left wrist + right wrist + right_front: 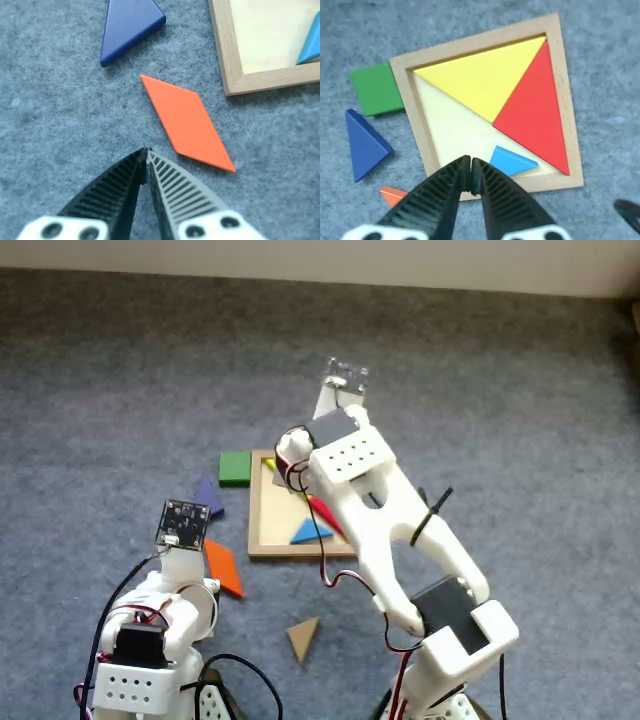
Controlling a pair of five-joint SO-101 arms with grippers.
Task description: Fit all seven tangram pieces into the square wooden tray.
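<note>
The square wooden tray (pixel 470 46) holds a large yellow triangle (pixel 485 80), a large red triangle (pixel 535 115) and a small light blue triangle (pixel 512 161). My right gripper (pixel 470 162) hangs shut over the tray's bare part beside the light blue piece, holding nothing. On the carpet my left gripper (pixel 146 152) is shut and empty, its tips just short of the orange parallelogram (pixel 190 122). A dark blue triangle (pixel 130 25) lies beyond that. A green square (pixel 235 468) touches the tray's (pixel 300 550) far left corner. A tan triangle (pixel 302 637) lies near the arm bases.
Grey carpet covers the whole work surface. The right arm's body (pixel 400 540) stretches over the tray's right half in the high view and hides part of it. Cables (pixel 240 670) trail by the left arm's base.
</note>
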